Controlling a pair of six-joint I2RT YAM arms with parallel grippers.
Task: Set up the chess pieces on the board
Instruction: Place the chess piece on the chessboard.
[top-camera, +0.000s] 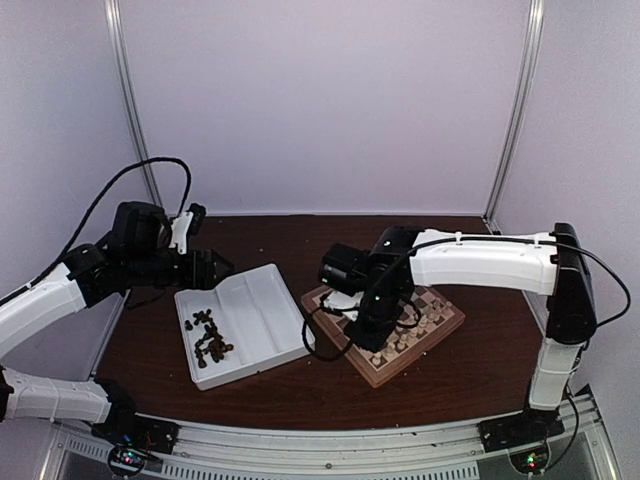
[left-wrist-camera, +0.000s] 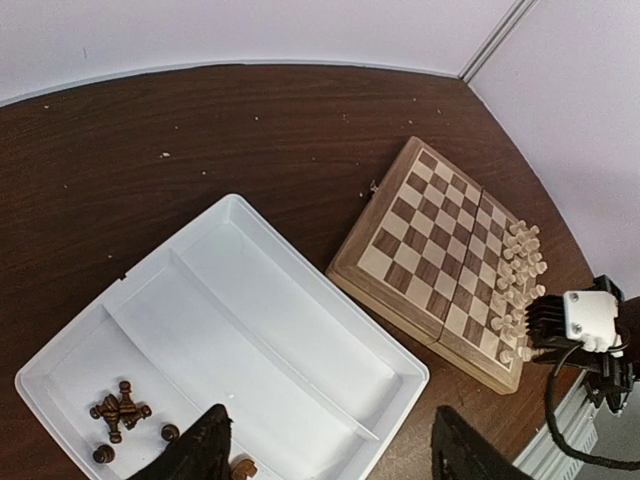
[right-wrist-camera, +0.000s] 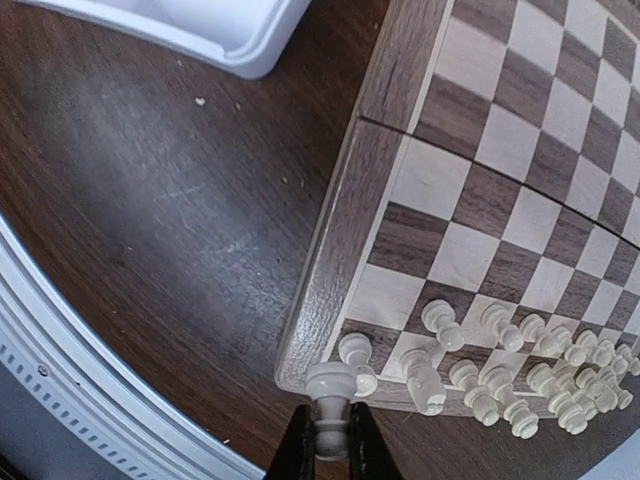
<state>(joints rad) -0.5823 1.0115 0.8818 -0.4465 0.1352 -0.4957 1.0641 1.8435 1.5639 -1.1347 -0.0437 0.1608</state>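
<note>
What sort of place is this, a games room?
Probably a robot test booth: plain white walls close in a dark table, and a left arm and right arm are mounted on a metal rail by the chessboard.

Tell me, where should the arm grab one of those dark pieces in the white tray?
Probably from straight above, pinching the body of a loose dark piece beside the pile: it sits apart, and walls of the tray block a sideways approach.
</note>
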